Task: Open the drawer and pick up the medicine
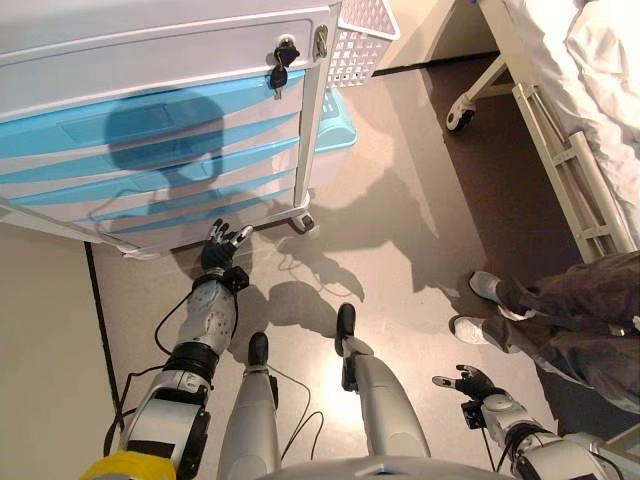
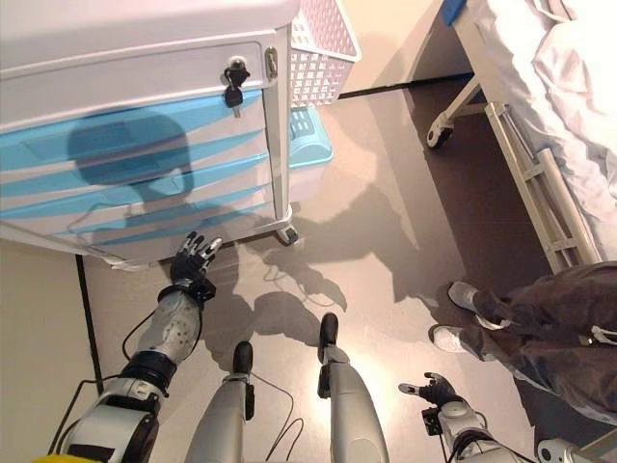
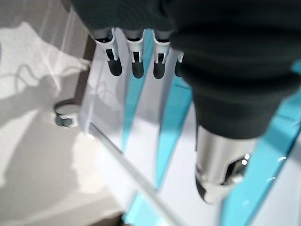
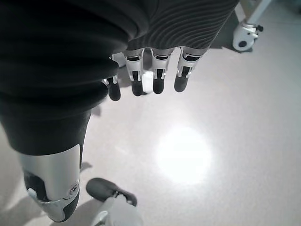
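Observation:
A white cart with several blue-fronted drawers (image 1: pixel 150 160) stands ahead of me, all drawers shut. A key (image 1: pixel 281 62) hangs in the lock at its top right. No medicine shows in any view. My left hand (image 1: pixel 222 248) is open, fingers straight, close in front of the lowest drawers near the cart's base; in the left wrist view its fingertips (image 3: pixel 136 68) point at the blue and white drawer fronts (image 3: pixel 155 141). My right hand (image 1: pixel 470 383) is open and empty, low at my right side above the floor (image 4: pixel 197 155).
A white mesh basket (image 1: pixel 358 35) and a blue bin (image 1: pixel 335 125) are on the cart's right side. A caster (image 1: pixel 304 222) is at its right front corner. A bed with a wheeled frame (image 1: pixel 560 150) is at the right. A person's legs (image 1: pixel 560 310) stand at right.

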You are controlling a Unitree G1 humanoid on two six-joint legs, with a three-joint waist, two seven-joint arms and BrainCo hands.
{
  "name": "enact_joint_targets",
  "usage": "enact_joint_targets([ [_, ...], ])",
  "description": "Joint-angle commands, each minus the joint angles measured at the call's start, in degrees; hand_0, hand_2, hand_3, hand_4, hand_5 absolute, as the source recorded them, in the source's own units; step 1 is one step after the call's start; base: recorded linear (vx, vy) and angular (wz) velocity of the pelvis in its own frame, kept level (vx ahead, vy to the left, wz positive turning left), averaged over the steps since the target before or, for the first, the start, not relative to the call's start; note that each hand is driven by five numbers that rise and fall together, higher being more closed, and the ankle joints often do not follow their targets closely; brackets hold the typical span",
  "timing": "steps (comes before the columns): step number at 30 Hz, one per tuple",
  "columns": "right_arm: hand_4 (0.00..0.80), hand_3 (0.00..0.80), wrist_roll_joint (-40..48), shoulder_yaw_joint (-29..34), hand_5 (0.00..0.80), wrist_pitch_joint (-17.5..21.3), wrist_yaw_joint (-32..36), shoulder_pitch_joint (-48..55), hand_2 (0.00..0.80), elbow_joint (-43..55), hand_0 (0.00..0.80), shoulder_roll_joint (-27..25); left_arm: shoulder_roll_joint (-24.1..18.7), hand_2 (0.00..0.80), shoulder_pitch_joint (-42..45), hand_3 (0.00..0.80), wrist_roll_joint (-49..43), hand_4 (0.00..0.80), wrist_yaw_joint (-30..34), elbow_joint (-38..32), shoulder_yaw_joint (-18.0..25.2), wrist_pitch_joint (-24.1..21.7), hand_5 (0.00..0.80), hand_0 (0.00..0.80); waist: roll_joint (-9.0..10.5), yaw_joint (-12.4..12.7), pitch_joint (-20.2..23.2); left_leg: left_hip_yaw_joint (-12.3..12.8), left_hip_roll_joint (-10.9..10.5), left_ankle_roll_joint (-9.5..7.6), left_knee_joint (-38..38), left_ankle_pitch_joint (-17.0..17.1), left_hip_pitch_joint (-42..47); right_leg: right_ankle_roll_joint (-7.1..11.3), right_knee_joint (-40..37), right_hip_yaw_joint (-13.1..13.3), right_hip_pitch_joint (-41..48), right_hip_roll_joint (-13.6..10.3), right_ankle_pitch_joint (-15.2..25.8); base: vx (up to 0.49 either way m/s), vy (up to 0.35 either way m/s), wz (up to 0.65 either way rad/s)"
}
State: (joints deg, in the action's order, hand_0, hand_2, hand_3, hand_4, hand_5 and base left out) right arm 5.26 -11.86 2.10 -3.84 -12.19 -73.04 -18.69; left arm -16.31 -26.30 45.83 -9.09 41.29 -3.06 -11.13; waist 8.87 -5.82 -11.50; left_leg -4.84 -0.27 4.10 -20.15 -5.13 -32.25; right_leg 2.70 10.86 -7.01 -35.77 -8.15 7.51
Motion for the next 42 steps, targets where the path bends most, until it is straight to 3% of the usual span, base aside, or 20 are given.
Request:
enact_joint_targets([
  [1, 0.000, 0.000, 2.37, -1.86, 0.000, 0.56, -0.17, 3.19, 0.000, -0.70, 0.000, -1.91, -0.11, 0.000, -1.76, 0.000, 4.16, 0.000, 0.22, -3.17, 3.26, -4.67, 0.000, 0.000, -1.18, -0.17, 3.55, -2.62, -1.64, -2.25, 3.43, 4.55, -4.53, 2.35, 5.20, -0.72, -1.03, 1.44, -6.12, 0.019, -0.041, 0.03],
  [21, 0.000, 0.000, 2.72, -2.42, 0.000, 1.00, 1.02, 3.15, 0.000, -0.69, 0.000, -1.47, -3.37, 0.000, -6.33, 0.000, 17.29, 0.000, 3.19, -4.82, 10.42, -9.26, 0.000, 0.000, 0.52, -0.04, 3.40, -3.31, -1.32, -1.80, 4.18, 4.39, -4.24, 2.35, 5.08, -1.71, -0.62, 1.97, -6.90, 0.012, -0.013, 0.02],
  [42, 0.000, 0.000, 2.80, -3.17, 0.000, 1.23, 1.85, 2.63, 0.000, -0.20, 0.000, -1.76, -8.60, 0.000, -10.43, 0.000, 19.52, 0.000, 4.92, -5.78, 10.23, -10.19, 0.000, 0.000, 2.30, -0.19, 3.06, -3.81, -1.32, -1.79, 3.86, 4.32, -5.29, 2.49, 4.32, -2.06, -0.86, 2.11, -6.01, 0.001, -0.001, 0.01],
])
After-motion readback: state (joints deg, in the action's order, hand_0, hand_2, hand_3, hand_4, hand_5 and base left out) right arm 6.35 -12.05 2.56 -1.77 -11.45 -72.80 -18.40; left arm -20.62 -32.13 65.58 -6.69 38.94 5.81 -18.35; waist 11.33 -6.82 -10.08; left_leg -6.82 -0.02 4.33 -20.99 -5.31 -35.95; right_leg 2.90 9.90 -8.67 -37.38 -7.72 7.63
